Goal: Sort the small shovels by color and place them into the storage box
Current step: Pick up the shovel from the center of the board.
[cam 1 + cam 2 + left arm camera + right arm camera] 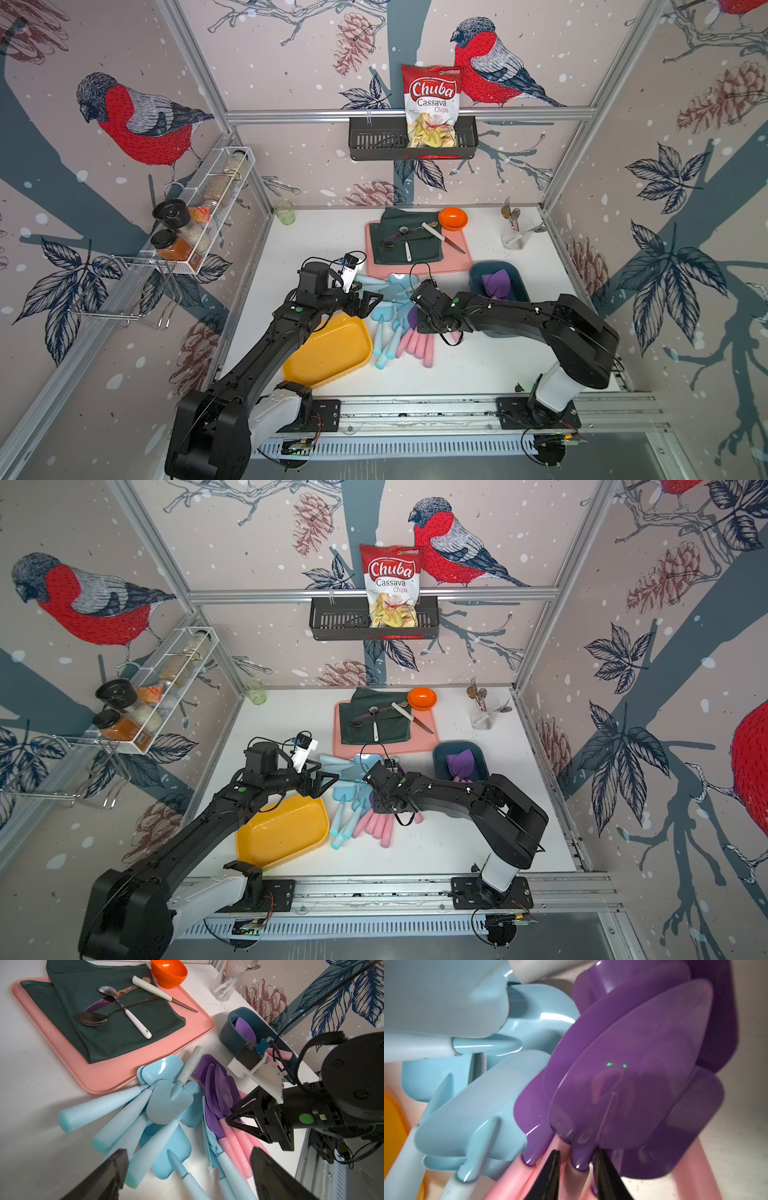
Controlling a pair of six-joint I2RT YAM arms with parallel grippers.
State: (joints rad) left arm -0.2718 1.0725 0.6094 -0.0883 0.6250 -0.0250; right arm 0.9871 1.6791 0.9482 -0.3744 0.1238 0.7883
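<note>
In a top view: shovel pile on tabletop, near blue box.
Left wrist: left tool wide above blue shovels.
Right wrist: right tool narrow astride one purple shovel neck, clamp unconfirmed. Nested neighbours may drag along.

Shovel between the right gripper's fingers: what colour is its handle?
Pink handle, with a purple blade. Clearest in the right wrist view.

Glossy plastic shovels, matt cloth, metal spoon
</note>
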